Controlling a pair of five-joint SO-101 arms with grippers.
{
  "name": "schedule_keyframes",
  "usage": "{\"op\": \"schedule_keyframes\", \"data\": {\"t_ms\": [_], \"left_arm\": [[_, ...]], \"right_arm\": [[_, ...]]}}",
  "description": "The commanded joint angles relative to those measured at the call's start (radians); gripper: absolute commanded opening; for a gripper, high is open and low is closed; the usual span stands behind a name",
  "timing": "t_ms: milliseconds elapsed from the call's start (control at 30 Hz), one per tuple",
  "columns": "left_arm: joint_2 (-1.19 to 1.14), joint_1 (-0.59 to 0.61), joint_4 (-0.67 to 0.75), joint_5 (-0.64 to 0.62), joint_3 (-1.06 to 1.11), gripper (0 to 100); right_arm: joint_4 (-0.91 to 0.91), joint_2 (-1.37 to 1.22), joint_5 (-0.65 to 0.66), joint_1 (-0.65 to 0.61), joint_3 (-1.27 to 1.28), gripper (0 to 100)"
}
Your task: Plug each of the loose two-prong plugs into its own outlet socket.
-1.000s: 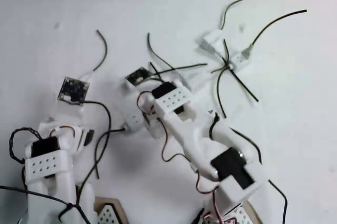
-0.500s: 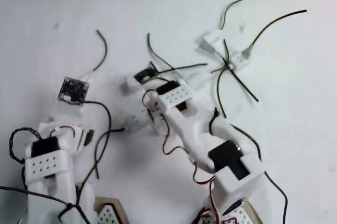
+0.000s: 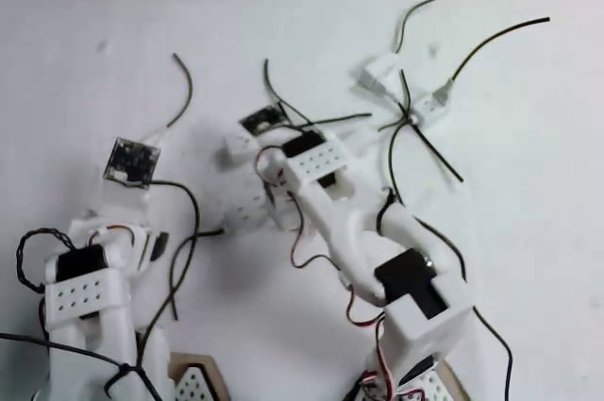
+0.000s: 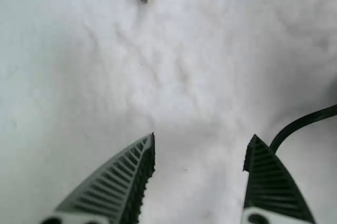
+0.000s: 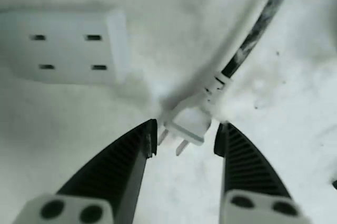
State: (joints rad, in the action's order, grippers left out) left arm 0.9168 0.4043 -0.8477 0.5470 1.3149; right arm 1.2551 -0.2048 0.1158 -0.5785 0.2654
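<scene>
Straddling white two-prong plug (image 5: 187, 124) | right gripper (image 5: 186, 132) | both metal prongs exposed

White arms (image 3: 349, 231), black servos (image 3: 411, 288), red wires (image 3: 297, 252), ribbed black tool (image 5: 185, 125).

You're in what looks like a robotics lab or hobby workshop: a white-covered desk (image 3: 528, 259), two white plastic arms (image 3: 359, 231) with exposed servo wiring, a bare circuit board (image 3: 131, 160), short loose cords (image 3: 500, 35) strewn about.
</scene>
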Motion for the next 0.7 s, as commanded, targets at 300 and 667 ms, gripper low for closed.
{"op": "schedule_keyframes", "data": {"t_ms": [300,667], "left_arm": [[0.019,0.004,0.014,0.008,-0.003,28],[0.019,0.004,0.014,0.008,-0.003,28]], "right_arm": [[0.041,-0.036,-0.005,-0.012,-0.083,18.4],[-0.053,-0.185,0.003,0.044,-0.084,12.8]]}}
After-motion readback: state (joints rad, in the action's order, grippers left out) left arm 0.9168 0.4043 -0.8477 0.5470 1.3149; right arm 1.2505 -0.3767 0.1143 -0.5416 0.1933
